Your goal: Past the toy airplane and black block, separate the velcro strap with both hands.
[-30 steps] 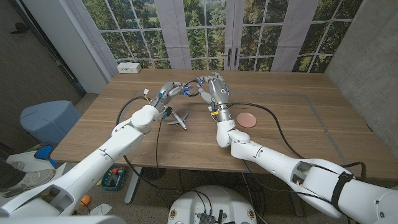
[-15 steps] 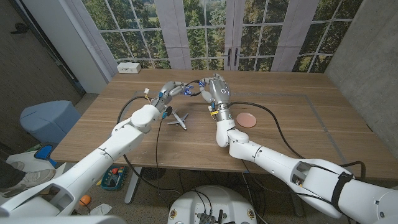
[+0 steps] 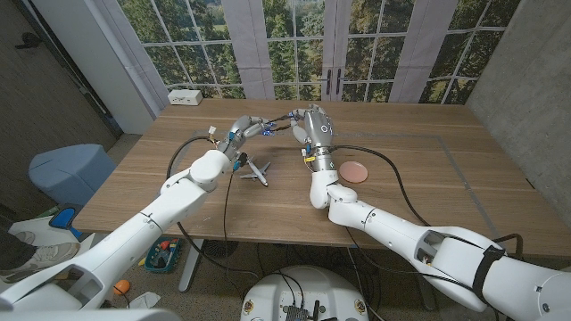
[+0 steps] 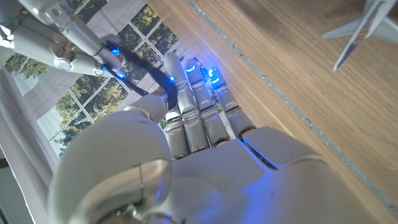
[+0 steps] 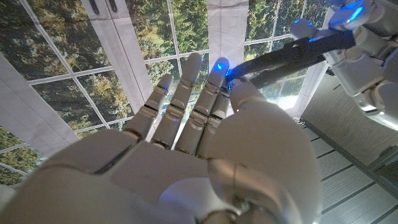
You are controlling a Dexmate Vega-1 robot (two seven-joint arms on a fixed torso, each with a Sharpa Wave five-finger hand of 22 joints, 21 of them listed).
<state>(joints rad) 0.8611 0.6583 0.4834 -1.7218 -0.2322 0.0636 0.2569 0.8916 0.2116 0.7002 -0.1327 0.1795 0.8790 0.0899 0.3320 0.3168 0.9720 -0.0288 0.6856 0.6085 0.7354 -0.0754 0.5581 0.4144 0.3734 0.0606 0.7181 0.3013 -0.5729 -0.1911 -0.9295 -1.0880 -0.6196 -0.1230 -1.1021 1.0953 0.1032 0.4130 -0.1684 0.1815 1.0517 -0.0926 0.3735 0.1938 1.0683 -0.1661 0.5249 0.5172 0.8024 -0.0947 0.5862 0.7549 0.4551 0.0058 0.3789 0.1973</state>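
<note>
From above, the left hand point(image 3: 245, 127) and right hand point(image 3: 312, 129) meet beyond the toy airplane point(image 3: 257, 169), each pinching an end of the black velcro strap point(image 3: 278, 122). The left wrist view shows the strap point(image 4: 146, 65) stretched between fingertips; the right wrist view shows it point(image 5: 292, 53) pinched at thumb and fingertip.

No legible text, label, brand, number or sign is found on any surface in any view; nothing on the table, arms or hands can be read.
</note>
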